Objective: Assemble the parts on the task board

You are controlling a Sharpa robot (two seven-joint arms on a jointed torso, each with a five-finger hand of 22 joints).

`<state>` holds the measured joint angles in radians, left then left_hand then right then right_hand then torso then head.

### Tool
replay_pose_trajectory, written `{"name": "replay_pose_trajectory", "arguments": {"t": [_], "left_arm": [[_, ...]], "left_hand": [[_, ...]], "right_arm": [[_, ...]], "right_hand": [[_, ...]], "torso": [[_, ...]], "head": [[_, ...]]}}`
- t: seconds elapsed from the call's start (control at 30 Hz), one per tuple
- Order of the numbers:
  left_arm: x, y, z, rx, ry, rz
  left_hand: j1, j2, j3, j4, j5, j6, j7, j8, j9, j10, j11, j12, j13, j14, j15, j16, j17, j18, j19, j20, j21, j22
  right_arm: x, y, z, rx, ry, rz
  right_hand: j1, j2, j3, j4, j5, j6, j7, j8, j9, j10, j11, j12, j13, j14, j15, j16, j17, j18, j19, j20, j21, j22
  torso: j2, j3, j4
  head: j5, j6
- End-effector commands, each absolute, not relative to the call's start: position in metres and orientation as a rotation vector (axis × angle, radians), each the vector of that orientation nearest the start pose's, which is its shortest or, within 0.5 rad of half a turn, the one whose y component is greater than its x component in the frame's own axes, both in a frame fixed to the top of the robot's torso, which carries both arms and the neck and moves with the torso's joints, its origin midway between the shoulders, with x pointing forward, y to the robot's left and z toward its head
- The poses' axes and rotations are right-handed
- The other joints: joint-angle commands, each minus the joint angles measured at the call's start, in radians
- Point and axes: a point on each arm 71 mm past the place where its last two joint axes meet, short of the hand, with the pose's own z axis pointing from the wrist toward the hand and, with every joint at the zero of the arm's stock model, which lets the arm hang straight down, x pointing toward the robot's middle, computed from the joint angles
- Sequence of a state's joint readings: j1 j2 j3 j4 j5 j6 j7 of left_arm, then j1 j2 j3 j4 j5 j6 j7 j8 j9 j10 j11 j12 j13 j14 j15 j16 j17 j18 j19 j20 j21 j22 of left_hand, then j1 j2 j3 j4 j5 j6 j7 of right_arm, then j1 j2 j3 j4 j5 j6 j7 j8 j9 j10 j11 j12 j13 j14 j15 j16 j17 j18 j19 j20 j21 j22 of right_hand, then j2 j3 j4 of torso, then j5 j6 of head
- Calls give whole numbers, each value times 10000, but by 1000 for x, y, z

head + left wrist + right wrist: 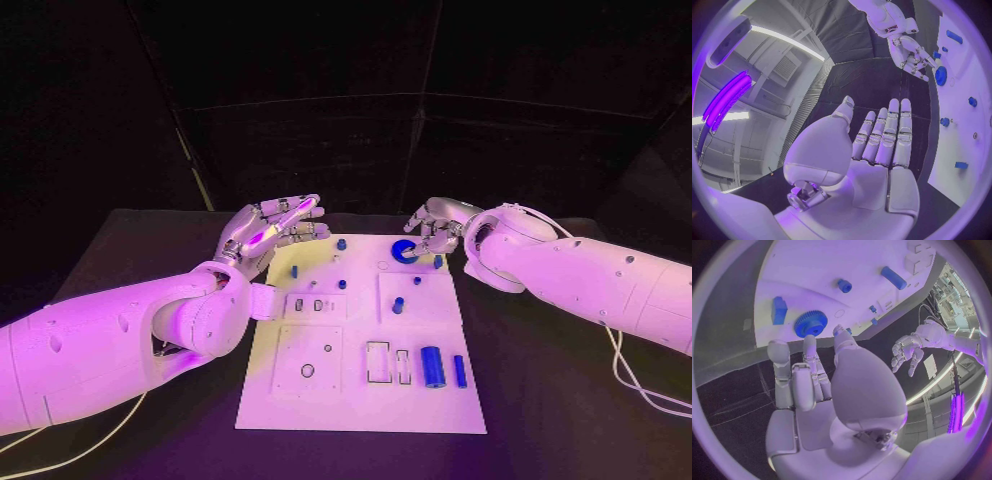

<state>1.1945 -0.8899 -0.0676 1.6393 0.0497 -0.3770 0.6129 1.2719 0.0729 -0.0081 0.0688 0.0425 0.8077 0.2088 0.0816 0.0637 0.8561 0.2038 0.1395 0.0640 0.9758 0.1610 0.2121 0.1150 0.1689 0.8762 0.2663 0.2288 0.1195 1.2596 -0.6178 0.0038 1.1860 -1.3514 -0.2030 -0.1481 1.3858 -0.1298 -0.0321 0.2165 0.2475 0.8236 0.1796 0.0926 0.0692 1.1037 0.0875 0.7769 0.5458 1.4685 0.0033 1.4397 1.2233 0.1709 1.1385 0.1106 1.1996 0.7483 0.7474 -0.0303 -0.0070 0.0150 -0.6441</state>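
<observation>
Nearest you, on the task board (361, 400), a blue cylinder (430, 365) and a thinner blue bar (460, 371) lie beside each other near its right edge. At the far edge, your right hand (433, 228), fingers apart and holding nothing, reaches the blue gear (402, 252). Your left hand (271, 229) hovers empty, fingers spread, at the far left corner.

Support surface — black table (548, 400)
You see the white task board (361, 405) lying flat at its middle — nothing else rests directly on it.
</observation>
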Motion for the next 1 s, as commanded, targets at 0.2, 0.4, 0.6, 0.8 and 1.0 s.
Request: {"name": "replay_pose_trajectory", "arguments": {"t": [0.2, 0.4, 0.6, 0.8, 1.0], "left_arm": [[465, 203, -168, -10539, 12301, -16744], [465, 203, -168, -10541, 12302, -16739], [465, 202, -168, -10538, 12307, -16748], [465, 202, -168, -10542, 12309, -16738], [466, 202, -168, -10550, 12319, -16728]], "left_hand": [[60, 90, -69, -21, 64, 100, 389, -47, -5, 45, 23, -61, -12, 69, -18, -29, -19, 121, 94, -6, 45, -10], [60, 90, -69, -21, 64, 100, 389, -47, -5, 45, 23, -61, -12, 69, -18, -29, -19, 121, 94, -6, 45, -10], [60, 90, -69, -21, 64, 100, 389, -47, -5, 45, 23, -61, -12, 69, -18, -29, -19, 121, 94, -6, 45, -10], [63, 95, -71, -25, 64, 77, 389, -54, -7, 41, 23, -66, -13, 67, -17, -34, -22, 120, 96, -6, 41, -13], [63, 95, -71, -25, 64, 77, 389, -54, -7, 41, 23, -66, -13, 67, -17, -34, -22, 120, 96, -6, 41, -13]], "right_arm": [[564, -182, -173, -355, 18122, 4983], [565, -180, -175, -498, 18305, 4786], [566, -179, -176, -550, 18406, 4679], [568, -181, -177, -522, 18395, 4573], [569, -181, -177, -545, 18398, 4577]], "right_hand": [[463, 169, 85, 59, 48, 40, -20, 239, 21, 1336, -7, 3758, 4119, 658, 43, 650, 1478, -229, 146, 36, 230, 243], [518, 260, 123, -40, 44, 157, -22, 362, 27, 1755, 7, 4808, 5376, 683, 72, 747, 1710, -235, 173, 59, 299, 316], [557, 360, 172, -104, 16, 204, -27, 403, 27, 1817, 5, 5003, 5617, 692, 74, 775, 1780, -243, 196, 63, 336, 364], [579, 471, 230, -154, 79, 247, -35, 437, 26, 1828, 0, 5095, 5723, 697, 71, 792, 1821, -254, 233, 63, 382, 430], [588, 584, 293, -205, 145, 344, -53, 492, 33, 1953, -15, 5270, 5965, 705, 62, 812, 1872, -269, 285, 57, 440, 521]], "torso": [[5, -16, 26], [-3, -2, 2], [4, -4, 4], [6, -3, 9], [3, -4, 4]], "head": [[-31, -40], [-7, -58], [-22, -74], [-21, -104], [-19, -118]]}}
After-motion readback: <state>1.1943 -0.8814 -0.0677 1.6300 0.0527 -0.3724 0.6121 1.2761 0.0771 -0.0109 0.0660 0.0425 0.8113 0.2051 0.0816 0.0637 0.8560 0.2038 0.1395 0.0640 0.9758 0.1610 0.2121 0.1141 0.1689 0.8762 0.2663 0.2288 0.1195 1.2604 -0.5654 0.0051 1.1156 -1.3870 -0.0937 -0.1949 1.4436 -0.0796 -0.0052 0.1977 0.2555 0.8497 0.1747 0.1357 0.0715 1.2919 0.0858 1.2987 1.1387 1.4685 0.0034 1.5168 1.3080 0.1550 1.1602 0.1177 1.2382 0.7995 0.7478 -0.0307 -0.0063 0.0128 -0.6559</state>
